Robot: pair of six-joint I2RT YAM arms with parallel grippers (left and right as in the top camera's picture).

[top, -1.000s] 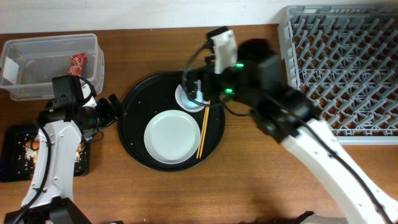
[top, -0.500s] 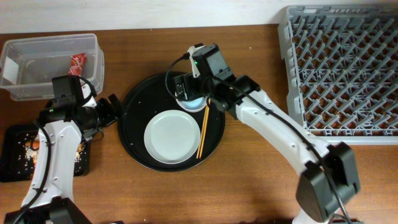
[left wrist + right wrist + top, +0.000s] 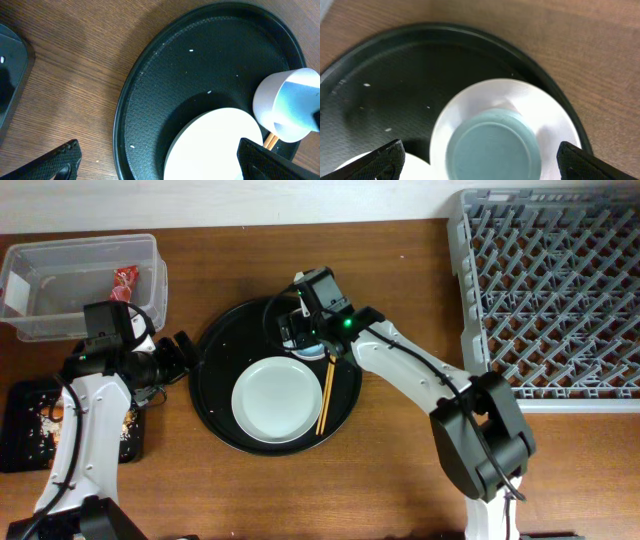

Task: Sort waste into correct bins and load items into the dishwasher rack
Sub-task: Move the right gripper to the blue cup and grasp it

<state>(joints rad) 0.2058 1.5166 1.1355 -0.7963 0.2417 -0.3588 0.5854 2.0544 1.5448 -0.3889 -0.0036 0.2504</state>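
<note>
A round black tray holds a pale plate, a pair of wooden chopsticks and a light blue cup. My right gripper is open just above the cup, one finger on each side. The small white bowl rings the blue-green cup standing in it. My left gripper is open and empty by the tray's left rim. The left wrist view also shows the plate and the cup. A red wrapper lies in the clear tub.
The shallow black rectangular tray with whitish crumbs lies at the front left, partly under my left arm. The large grey dishwasher rack stands at the back right. A few white specks lie on the round tray's floor.
My right arm has swung left and down, bringing its open gripper closer over the cup. The left arm has not moved.
</note>
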